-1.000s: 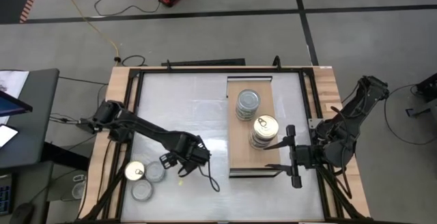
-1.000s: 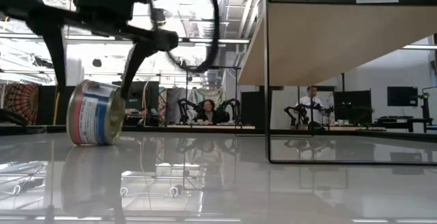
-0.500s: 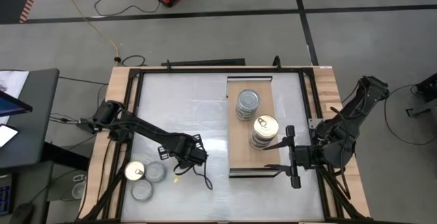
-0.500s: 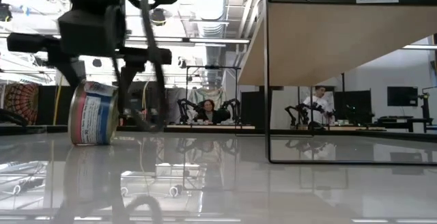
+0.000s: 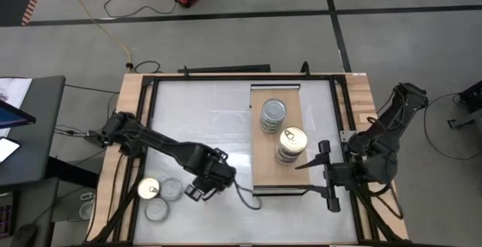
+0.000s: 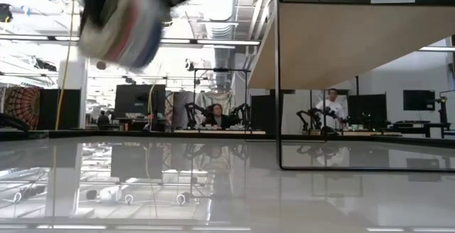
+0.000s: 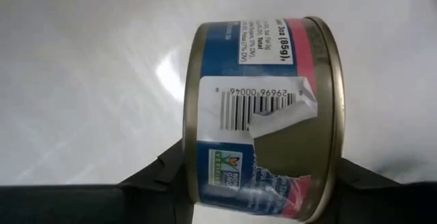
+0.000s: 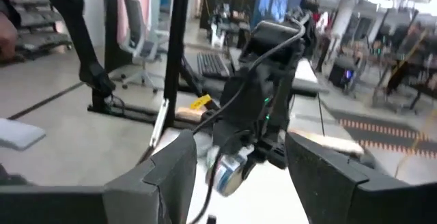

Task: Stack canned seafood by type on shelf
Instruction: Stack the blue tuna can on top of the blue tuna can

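My left gripper hangs over the table's near middle, shut on a tin of canned seafood with a blue and pink label and a barcode. The low view shows that tin high above the tabletop. The shelf, a light-wood board, bears a silver-lidded stack and a gold-lidded stack. My right gripper stands open and level at the shelf's near right corner, with nothing between its fingers. My left gripper pinches the tin between its two fingers, one on each flat end. The fingers come from above, pointing down. The tin lies on its side in the hold with its label wall showing, a little tilted and lifted clear of the table.
Three loose tins lie at the table's near left: a gold-lidded one and two silver-lidded ones. A dark frame runs round the tabletop. The white tabletop left of the shelf is partly bare.
My left gripper has shut on the tin that stood on its edge on the table, rolled its wrist, and risen with it. The tin is now lifted clear, slightly nearer the shelf and the near edge.
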Robot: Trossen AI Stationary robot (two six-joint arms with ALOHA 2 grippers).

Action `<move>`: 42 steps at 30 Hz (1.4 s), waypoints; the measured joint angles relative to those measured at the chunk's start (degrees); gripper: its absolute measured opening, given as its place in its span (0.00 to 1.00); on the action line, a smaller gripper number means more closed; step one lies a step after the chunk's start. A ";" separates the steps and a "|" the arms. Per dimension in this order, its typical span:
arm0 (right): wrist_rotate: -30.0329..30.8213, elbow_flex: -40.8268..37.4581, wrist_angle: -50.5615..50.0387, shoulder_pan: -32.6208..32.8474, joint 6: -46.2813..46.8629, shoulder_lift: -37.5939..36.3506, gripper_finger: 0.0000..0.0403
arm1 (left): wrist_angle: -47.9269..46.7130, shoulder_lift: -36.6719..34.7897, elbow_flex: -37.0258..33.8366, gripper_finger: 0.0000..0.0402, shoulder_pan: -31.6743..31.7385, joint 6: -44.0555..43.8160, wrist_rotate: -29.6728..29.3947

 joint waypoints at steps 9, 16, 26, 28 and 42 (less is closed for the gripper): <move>0.42 0.04 4.26 0.63 -2.76 -5.24 0.61 | 1.89 -0.07 19.63 0.47 4.47 -7.92 3.30; 7.29 0.04 -3.58 0.41 1.62 -10.93 0.61 | 9.81 -0.09 28.01 0.45 11.66 -7.99 10.61; 7.54 0.04 -12.51 0.41 7.21 -17.08 0.61 | 30.32 -0.09 29.19 0.48 21.38 -29.44 21.83; 7.54 0.04 -14.51 0.41 7.29 -17.40 0.61 | 33.53 -0.09 29.19 0.48 21.99 -32.04 22.12; 7.30 0.00 -17.29 -1.01 7.86 -18.84 0.61 | 46.87 8.37 29.68 0.48 20.41 -43.59 23.62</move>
